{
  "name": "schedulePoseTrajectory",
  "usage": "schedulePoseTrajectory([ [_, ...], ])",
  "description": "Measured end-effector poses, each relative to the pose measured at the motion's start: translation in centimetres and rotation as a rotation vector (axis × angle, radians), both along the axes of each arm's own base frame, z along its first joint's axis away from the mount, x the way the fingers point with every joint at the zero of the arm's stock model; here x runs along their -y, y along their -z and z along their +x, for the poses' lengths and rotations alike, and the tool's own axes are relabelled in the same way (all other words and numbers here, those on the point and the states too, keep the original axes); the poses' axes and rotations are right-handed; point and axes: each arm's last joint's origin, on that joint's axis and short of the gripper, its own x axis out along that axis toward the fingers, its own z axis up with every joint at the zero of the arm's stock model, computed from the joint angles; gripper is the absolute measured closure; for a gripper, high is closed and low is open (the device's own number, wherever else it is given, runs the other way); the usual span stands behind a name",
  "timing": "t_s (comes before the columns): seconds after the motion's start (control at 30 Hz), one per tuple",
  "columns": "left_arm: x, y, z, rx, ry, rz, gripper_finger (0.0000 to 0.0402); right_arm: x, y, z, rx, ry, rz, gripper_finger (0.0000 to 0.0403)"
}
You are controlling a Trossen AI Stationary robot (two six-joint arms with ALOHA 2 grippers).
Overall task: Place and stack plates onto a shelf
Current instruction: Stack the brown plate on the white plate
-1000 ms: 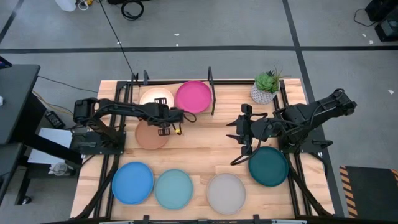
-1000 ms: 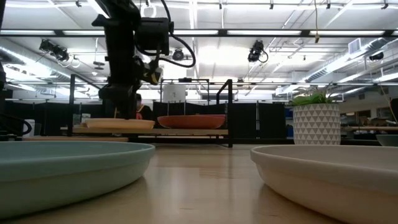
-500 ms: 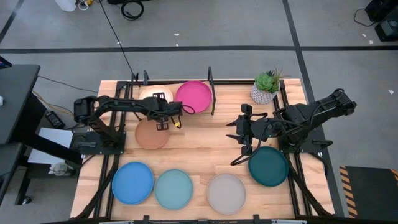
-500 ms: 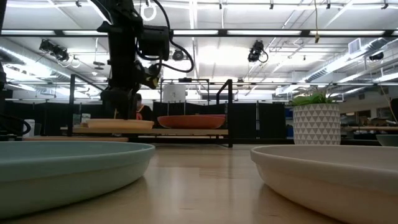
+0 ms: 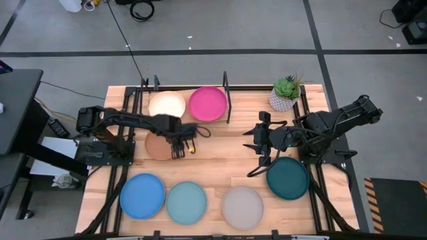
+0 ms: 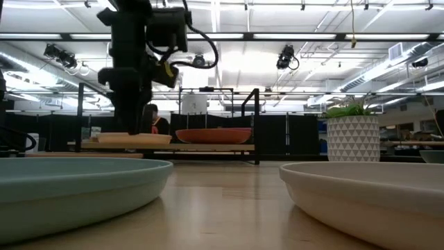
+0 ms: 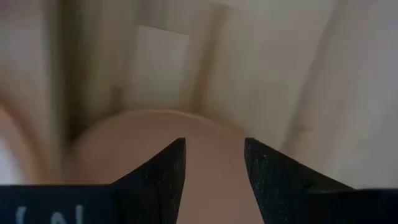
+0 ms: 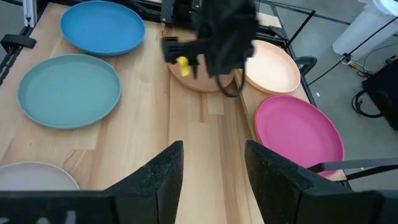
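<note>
Left gripper [image 5: 179, 151] poised over the near edge of the tan plate [image 5: 158, 147], fingers [image 7: 163, 174] parted with the plate's rim showing in the gap between them and not clamped. Tan plate flat on the slatted tabletop [image 5: 220, 143], just in front of the shelf [image 5: 183, 120]. On the shelf beyond the left fingertips: cream plate [image 5: 167, 105] and magenta plate [image 5: 207, 103] side by side, each lying flat, a black upright divider [image 5: 227, 98] just past the magenta one. Seen level across the table, cream plate [image 6: 132, 138] and magenta plate [image 6: 213, 135] resting on the shelf board, the left arm's dark column standing above the cream one.

Right gripper [image 5: 257, 152] held well apart from the left, over bare tabletop, fingers [image 8: 152, 180] partly open and empty. Dark teal plate [image 5: 288, 178] just behind and beside the right fingers, partly under that arm. Ahead of the right fingertips, across the boards: pale blue plate [image 8: 68, 89], blue plate [image 8: 102, 27], and a sliver of the grey plate [image 8: 31, 174].

Along the table's front edge, left to right from above: blue plate [image 5: 142, 195], pale blue plate [image 5: 186, 203], grey plate [image 5: 242, 207]. Small white pot with a green plant [image 5: 285, 95] at the table's far right corner, beside the shelf's end. A person [image 6: 151, 118] partly visible in the room behind the left arm.
</note>
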Motion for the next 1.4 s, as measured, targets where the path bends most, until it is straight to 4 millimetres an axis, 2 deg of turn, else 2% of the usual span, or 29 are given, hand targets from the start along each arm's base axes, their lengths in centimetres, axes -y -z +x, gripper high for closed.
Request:
schedulePoseTrajectory([
  [0.2, 3.4, 1.5, 0.5, -0.017, -0.165, -0.009, 0.0230, 0.0, -0.1, 0.1, 0.012, 0.000, 0.006, 0.0224],
  [0.37, 4.5, 1.9, 0.5, -0.014, -0.183, 0.065, 0.0230, 0.0, -0.1, 0.1, 0.011, -0.006, -0.003, 0.0224],
  [0.5, 4.8, 2.1, 0.5, -0.007, -0.174, 0.063, 0.0231, 0.0, -0.1, 0.1, 0.008, -0.016, -0.016, 0.0224],
  [0.7, 4.1, 4.8, -0.8, -0.019, -0.194, 0.019, 0.0231, -0.1, -0.1, 0.1, 0.005, -0.023, -0.014, 0.0224],
  [0.83, 3.9, 5.3, -1.1, -0.020, -0.200, -0.005, 0.0233, -0.1, -0.1, 0.1, 0.005, -0.025, -0.016, 0.0224],
  [0.97, 3.9, 5.3, -1.1, -0.022, -0.192, -0.005, 0.0268, -0.1, -0.1, 0.1, 0.006, -0.023, -0.015, 0.0224],
  [1.2, 4.1, 4.6, -1.3, -0.032, -0.161, -0.030, 0.0383, -0.1, -0.1, 0.1, 0.008, -0.020, -0.011, 0.0224],
  [1.4, 4.5, 1.6, -1.1, 0.015, -0.144, -0.172, 0.0385, -0.1, -0.2, 0.1, 0.015, -0.020, -0.008, 0.0224],
])
